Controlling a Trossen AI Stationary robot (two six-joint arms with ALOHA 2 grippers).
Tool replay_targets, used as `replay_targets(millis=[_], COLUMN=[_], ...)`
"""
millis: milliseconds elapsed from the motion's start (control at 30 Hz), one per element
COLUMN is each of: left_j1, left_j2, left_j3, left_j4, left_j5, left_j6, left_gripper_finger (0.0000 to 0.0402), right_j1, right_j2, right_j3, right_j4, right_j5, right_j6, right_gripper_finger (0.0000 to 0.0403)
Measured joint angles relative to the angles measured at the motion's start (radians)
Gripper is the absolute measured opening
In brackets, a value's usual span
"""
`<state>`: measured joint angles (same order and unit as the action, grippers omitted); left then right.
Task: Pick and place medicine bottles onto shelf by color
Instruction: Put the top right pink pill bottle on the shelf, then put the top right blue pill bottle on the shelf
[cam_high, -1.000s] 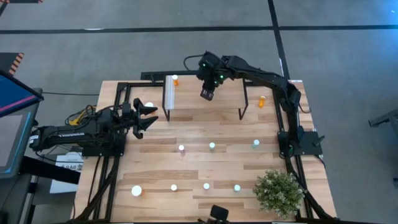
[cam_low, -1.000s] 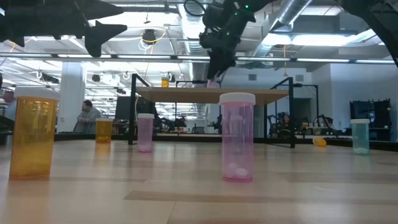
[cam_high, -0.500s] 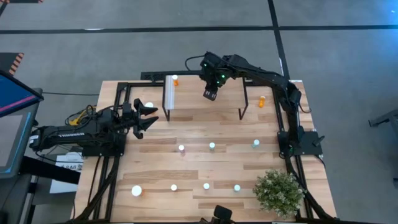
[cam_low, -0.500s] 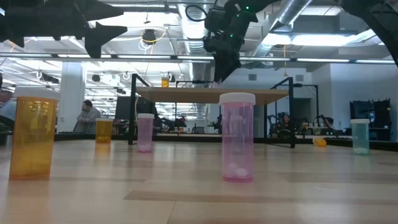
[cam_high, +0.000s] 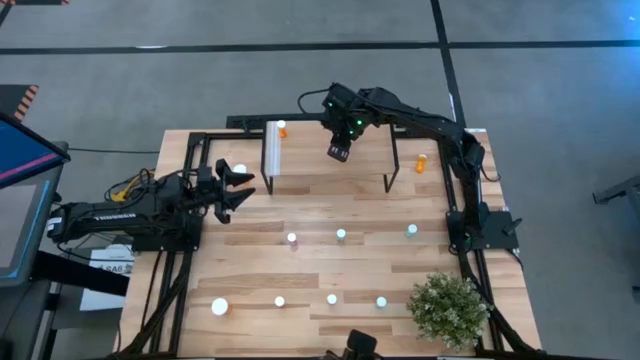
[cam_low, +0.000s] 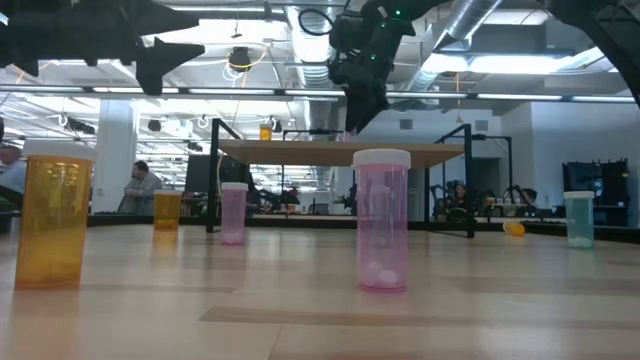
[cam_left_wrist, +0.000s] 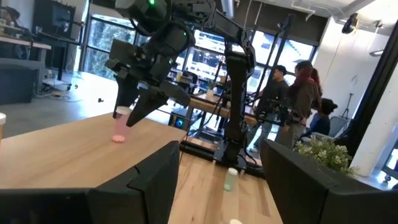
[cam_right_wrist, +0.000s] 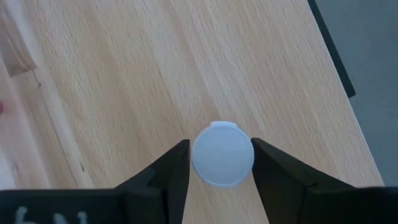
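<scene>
The shelf (cam_high: 330, 172) stands at the table's far side, with a white ribbed strip (cam_high: 272, 150) at its left end. My right gripper (cam_high: 338, 152) is above the shelf top, open around a pink white-capped bottle (cam_left_wrist: 118, 127). A small orange bottle (cam_high: 281, 128) stands on the shelf's far left corner. Pink and teal bottles (cam_high: 341, 235) stand upright on the table in two rows. An orange bottle (cam_high: 421, 162) lies on the table to the right of the shelf. My left gripper (cam_high: 243, 186) is open and empty at the table's left, beside a large orange bottle (cam_high: 240, 170). My right gripper has the pink bottle's white cap (cam_right_wrist: 221, 154) loose between its two fingers, one on each side of the cap's rim. The fingers come from above, pointing down. The bottle is upright, and its bottom (cam_left_wrist: 117, 139) rests on the shelf top.
A potted plant (cam_high: 448, 310) stands at the table's near right corner. A large orange bottle (cam_high: 220, 307) stands near the front left. Black frame rails (cam_high: 190, 150) run along the table's sides. People stand in the room beyond the table (cam_left_wrist: 298, 99).
My right gripper has shifted a little toward the table's right edge over the shelf, with the pink bottle still between its fingers.
</scene>
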<state>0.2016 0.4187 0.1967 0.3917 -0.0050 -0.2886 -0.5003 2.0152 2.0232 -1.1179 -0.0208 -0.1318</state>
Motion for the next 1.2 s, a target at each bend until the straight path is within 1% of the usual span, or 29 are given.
replay_targets(millis=[267, 633, 733, 833, 1000, 1200], left_j1=[0.000, 0.000, -0.001, 0.000, 0.000, 0.000], left_j2=[0.000, 0.000, 0.000, 0.000, 0.000, 0.000], left_j3=[0.000, 0.000, 0.000, 0.000, 0.000, 0.000], left_j4=[-0.023, -0.042, -0.045, -0.045, -0.063, -0.070], left_j5=[0.001, 0.000, -0.028, -0.057, -0.046, -0.046], left_j6=[0.000, 0.001, 0.006, 0.007, 0.006, 0.006], left_gripper_finger=[0.0215, 0.0215, 0.0215, 0.0215, 0.0215, 0.0215], right_j1=[0.000, -0.006, -0.007, -0.008, 0.002, 0.046], right_j2=[-0.006, -0.016, -0.028, -0.057, -0.123, -0.202], right_j3=[0.000, -0.001, -0.001, -0.001, -0.001, -0.001], right_j4=[-0.035, -0.092, -0.096, -0.097, -0.115, -0.127], right_j5=[0.000, 0.001, 0.001, 0.001, 0.001, 0.000], right_j6=[0.000, 0.029, 0.020, 0.023, 0.050, 0.058], right_gripper_finger=[0.0220, 0.0224, 0.0224, 0.0224, 0.0224, 0.0224])
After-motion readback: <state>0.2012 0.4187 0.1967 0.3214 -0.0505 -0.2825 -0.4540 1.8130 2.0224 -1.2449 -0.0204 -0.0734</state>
